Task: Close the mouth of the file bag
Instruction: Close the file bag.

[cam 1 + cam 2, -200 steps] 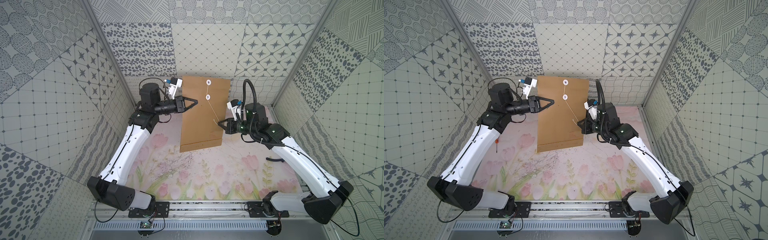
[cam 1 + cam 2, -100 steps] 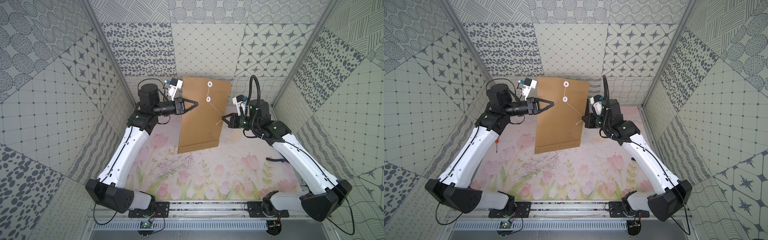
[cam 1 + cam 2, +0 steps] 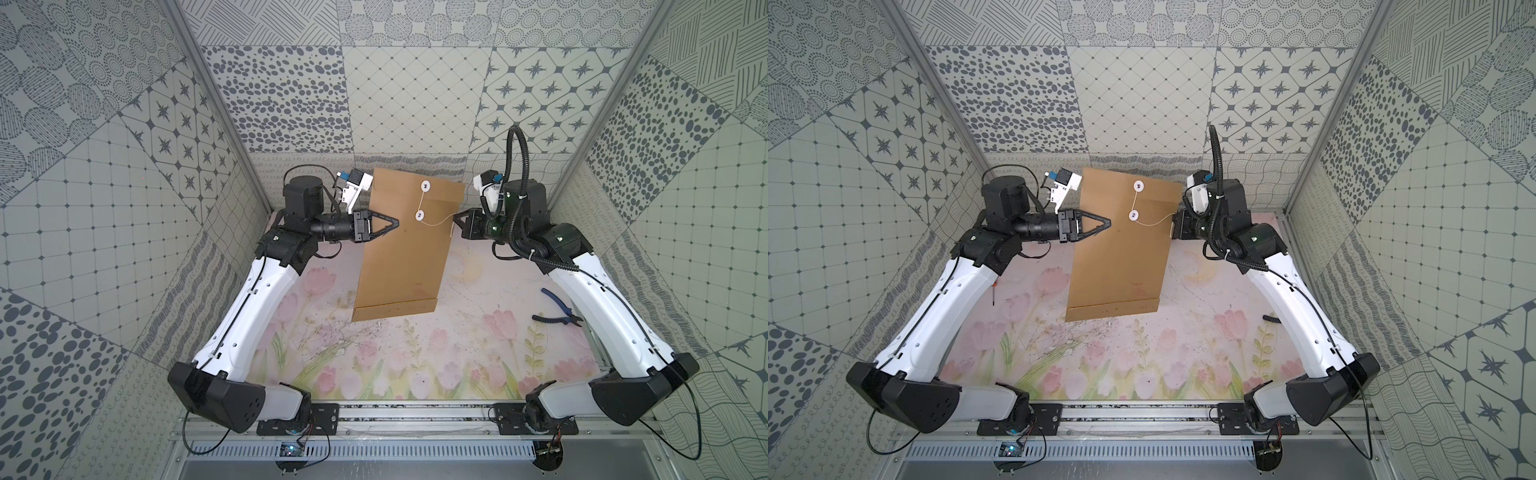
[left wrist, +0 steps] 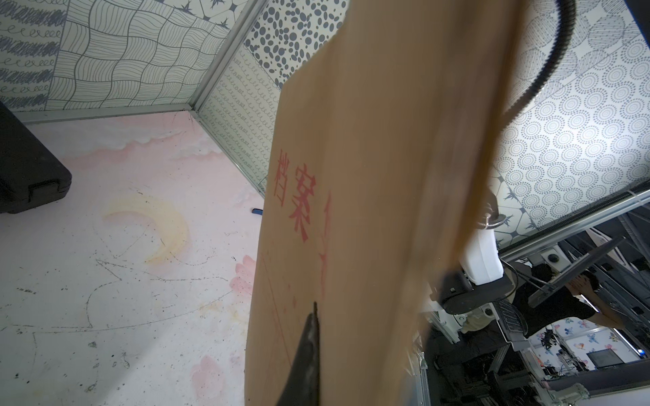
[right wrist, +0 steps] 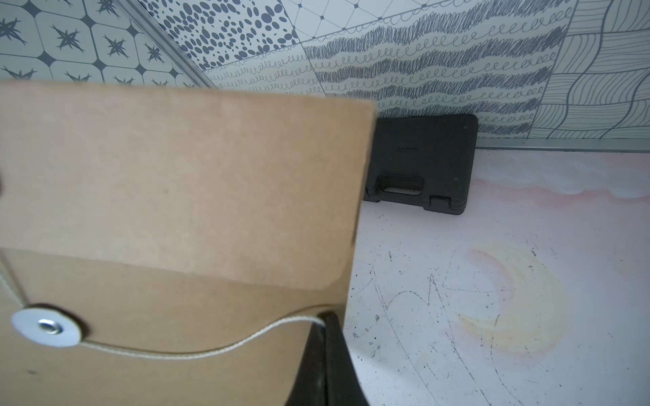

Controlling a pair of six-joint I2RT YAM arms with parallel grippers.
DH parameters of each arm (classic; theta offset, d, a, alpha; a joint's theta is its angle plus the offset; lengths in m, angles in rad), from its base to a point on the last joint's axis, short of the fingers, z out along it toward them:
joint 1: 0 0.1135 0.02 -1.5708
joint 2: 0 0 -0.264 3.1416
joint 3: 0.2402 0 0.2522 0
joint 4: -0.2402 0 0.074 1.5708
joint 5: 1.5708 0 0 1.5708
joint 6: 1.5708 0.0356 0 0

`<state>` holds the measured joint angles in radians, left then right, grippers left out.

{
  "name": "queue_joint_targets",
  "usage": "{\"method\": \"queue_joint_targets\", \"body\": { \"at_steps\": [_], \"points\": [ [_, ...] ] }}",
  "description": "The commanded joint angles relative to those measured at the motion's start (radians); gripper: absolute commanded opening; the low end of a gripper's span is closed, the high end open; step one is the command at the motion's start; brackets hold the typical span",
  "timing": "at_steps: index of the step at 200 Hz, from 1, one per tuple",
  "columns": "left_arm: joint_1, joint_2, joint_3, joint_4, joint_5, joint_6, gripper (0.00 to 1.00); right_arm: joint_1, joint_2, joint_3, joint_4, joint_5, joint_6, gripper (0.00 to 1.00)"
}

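file bag [image 3: 403, 266] is held up off the tabletop [image 3: 415, 365] between the two arms, tilted, button side facing up in both top views. mouth [image 3: 399, 187] is the bag's far end, toward the back wall. the flap is folded down flat over the bag body, and its rounded corner shows in the right wrist view. upper button [image 3: 426, 185] sits on the flap, lower button [image 3: 419, 215] on the body just below the flap edge. cannot tell whether the bag's near end touches the tabletop.

left end effector [image 3: 395, 222] is closed, pinching the bag's left edge level with the lower button. one finger [image 4: 309, 351] lies against the bag's underside, next to red print [image 4: 295, 200].

right end effector [image 3: 456, 217] is at the bag's right edge, also level with the lower button, closed on the string [image 3: 436, 221]. the string runs from the upper button down to the lower button, then sags across the bag to the fingertips [image 5: 323, 337]. cannot tell if it is wound round either button.

black case [image 5: 422, 161] stands beyond the bag's mouth against the back wall, apart from the bag. blue-handled pliers [image 3: 557, 309] lie on the tabletop well to the right of the bag's near end.
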<state>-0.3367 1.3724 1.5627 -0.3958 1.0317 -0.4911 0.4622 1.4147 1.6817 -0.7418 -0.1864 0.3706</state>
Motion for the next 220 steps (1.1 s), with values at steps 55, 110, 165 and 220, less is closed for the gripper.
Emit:
{"method": "queue_joint_targets", "body": {
  "at_steps": [55,110,165,220],
  "points": [
    [-0.010,0.019,0.032,-0.122,-0.068,0.101,0.00,0.011,-0.012,0.065,-0.070,0.022,-0.059,0.00],
    [-0.009,0.045,0.056,-0.126,-0.104,0.076,0.00,0.094,-0.046,0.062,-0.100,0.059,-0.066,0.00],
    [-0.011,0.015,0.026,-0.147,-0.077,0.110,0.00,0.099,-0.002,0.169,-0.159,0.141,-0.127,0.00],
    [-0.032,-0.028,-0.032,-0.134,-0.052,0.118,0.00,0.090,0.085,0.290,-0.194,0.208,-0.195,0.00]
  ]
}}
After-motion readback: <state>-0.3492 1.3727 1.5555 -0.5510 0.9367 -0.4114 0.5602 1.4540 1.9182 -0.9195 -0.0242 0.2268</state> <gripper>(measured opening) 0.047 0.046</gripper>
